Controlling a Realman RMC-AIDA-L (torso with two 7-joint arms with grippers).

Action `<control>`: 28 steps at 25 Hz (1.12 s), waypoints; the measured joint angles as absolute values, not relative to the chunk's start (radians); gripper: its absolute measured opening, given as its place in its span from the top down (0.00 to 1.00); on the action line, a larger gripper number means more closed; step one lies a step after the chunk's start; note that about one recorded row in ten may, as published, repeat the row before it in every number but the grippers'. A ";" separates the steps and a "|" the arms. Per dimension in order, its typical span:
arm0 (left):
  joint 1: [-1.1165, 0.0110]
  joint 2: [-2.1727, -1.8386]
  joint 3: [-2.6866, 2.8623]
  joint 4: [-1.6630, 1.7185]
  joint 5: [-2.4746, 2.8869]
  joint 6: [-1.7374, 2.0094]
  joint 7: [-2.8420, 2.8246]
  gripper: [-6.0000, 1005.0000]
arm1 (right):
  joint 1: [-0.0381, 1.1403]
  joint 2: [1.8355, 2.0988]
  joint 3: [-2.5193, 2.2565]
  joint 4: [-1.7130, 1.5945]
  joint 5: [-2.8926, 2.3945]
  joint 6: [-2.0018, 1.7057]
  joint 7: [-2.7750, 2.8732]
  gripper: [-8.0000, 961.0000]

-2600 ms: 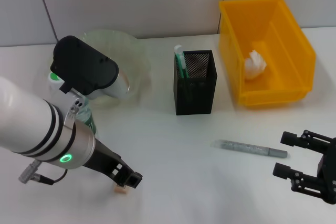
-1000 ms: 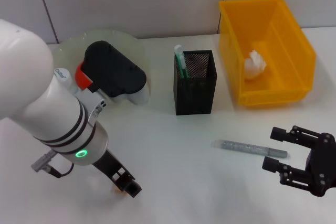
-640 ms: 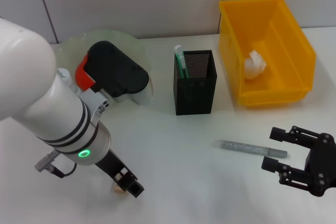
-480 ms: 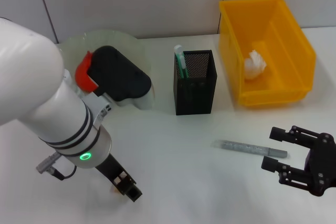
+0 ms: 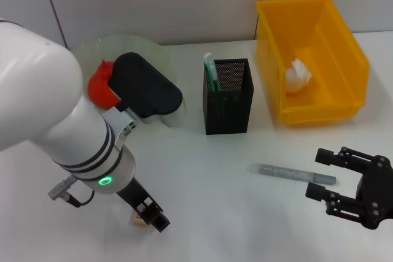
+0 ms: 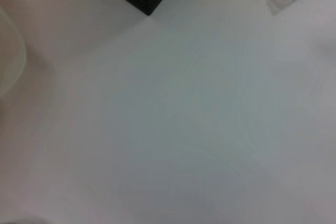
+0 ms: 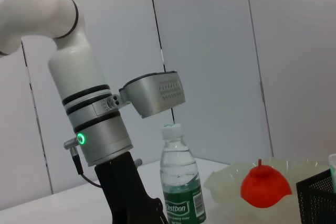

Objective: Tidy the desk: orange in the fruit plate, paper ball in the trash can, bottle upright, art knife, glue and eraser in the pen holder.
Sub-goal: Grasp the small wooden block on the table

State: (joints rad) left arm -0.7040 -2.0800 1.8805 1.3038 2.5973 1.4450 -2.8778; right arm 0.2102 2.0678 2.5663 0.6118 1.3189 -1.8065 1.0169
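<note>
Left claw [image 5: 153, 220] sits low on the worktop [image 5: 221, 213], near side of the pen holder [image 5: 228, 96] and well off to its left, tips right at a small tan eraser [image 5: 140, 221]. Cannot tell whether it grips the eraser or only touches it. Right claw [image 5: 334, 179] hovers spread and empty, near side of the pen holder and off to its right, just beyond the tip of the art knife [image 5: 292, 173], which lies flat on the worktop.

Judged step: picking up the eraser for the pen holder. Next move calls for a firm pinch, a straight lift, then a carry up and over to the holder's open top.

Other items: glue stick [image 5: 210, 71] already stands in the pen holder. Paper ball [image 5: 298, 76] is in the yellow bin [image 5: 344, 47], right of the holder. Orange [image 5: 98, 87] is on the glass plate [image 5: 147, 50], left of the holder. Bottle [image 7: 181, 184] stands upright, seen in the right wrist view.

Room: bare worktop between eraser and holder, path open. Watch the left wrist camera housing hanging over the plate, close to the holder's left wall. Eraser is close to the worktop's near edge.
</note>
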 joint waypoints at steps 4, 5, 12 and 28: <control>-0.704 -2.080 1.890 1.304 2.605 1.441 -2.878 0.23 | 0.210 2.068 2.566 0.612 1.320 -1.807 1.017 0.28; -0.704 -2.080 1.890 1.304 2.605 1.441 -2.878 0.23 | 0.210 2.068 2.566 0.612 1.320 -1.807 1.017 0.28; -0.703 -2.080 1.898 1.302 2.612 1.437 -2.878 0.23 | 0.210 2.068 2.566 0.612 1.323 -1.807 1.017 0.28; -0.704 -2.080 1.904 1.295 2.622 1.433 -2.878 0.23 | 0.213 2.068 2.566 0.603 1.324 -1.807 1.019 0.28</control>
State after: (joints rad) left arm -0.7043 -2.0800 1.9039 1.2946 2.6216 1.4331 -2.8778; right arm 0.2128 2.0678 2.5664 0.6029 1.3239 -1.8071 1.0185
